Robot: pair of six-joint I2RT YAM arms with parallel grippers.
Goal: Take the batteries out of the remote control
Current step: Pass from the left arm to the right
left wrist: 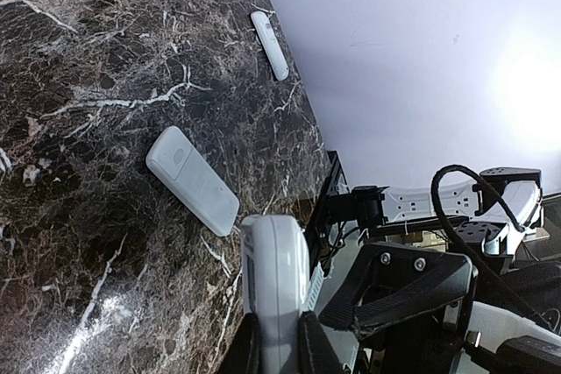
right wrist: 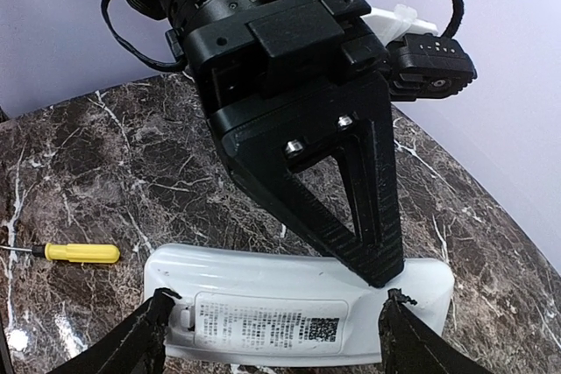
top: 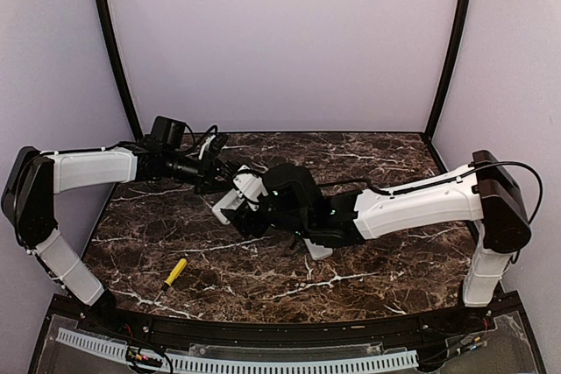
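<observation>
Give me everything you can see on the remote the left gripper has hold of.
The remote is glossy white plastic, long with rounded ends. Its back faces the right wrist camera and carries a printed label with a small code block. The back panel looks closed, and no batteries show. The left gripper is shut on it at one end, holding it above the marble table. The right gripper is open, its fingertips spread either side of the label; whether they touch is unclear.

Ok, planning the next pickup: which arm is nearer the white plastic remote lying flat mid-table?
Right: its wrist hangs over the flat remote. The left arm sits farther left, its tool gripping another white remote.
</observation>
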